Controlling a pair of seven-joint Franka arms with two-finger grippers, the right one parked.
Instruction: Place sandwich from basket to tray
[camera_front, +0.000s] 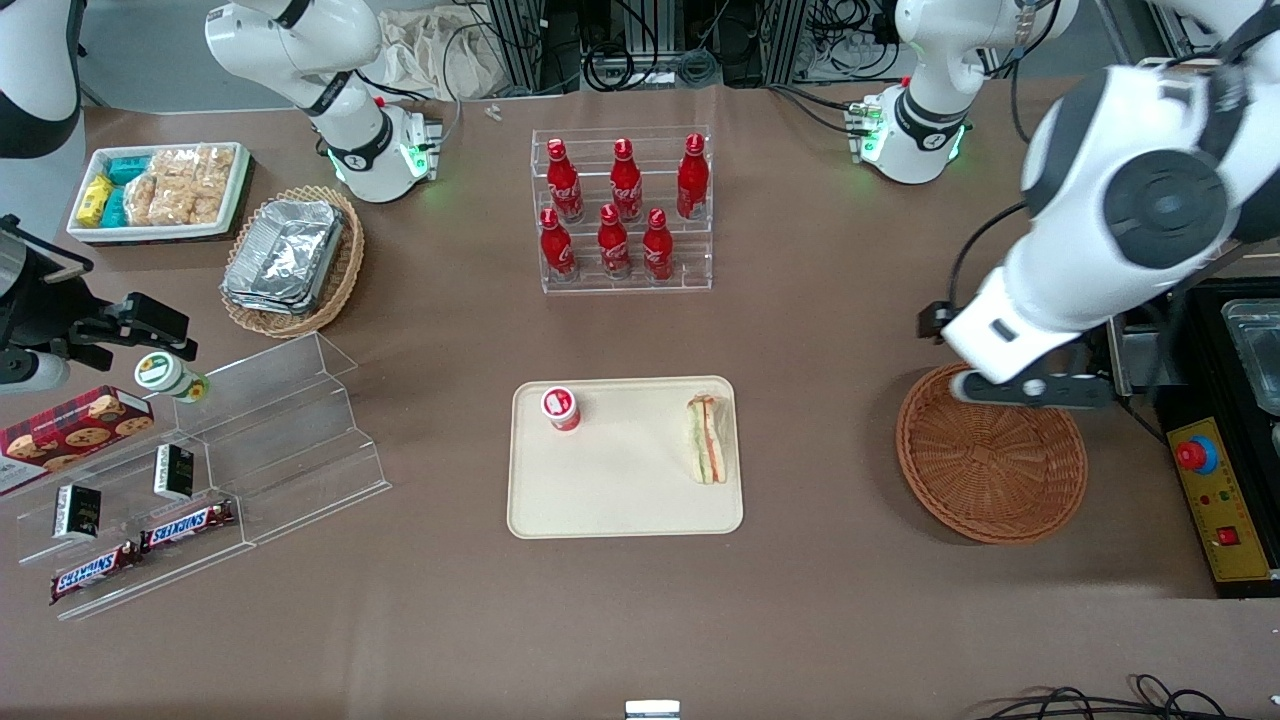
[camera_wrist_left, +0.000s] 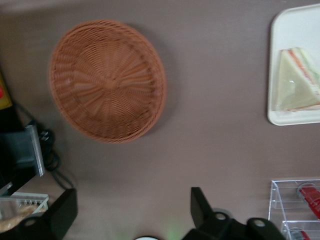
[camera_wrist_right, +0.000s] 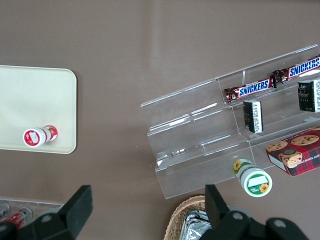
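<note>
The sandwich, a wrapped triangular wedge, lies on the cream tray near the tray's edge that faces the basket. The round reddish-brown basket stands empty toward the working arm's end of the table. My gripper hangs above the basket's rim on the part farther from the front camera. It is open wide, with nothing between its fingers and only bare table showing in the gap.
A small red-capped bottle stands on the tray. A rack of red cola bottles stands farther from the front camera than the tray. A yellow control box with a red button lies beside the basket. Acrylic shelves stand toward the parked arm's end.
</note>
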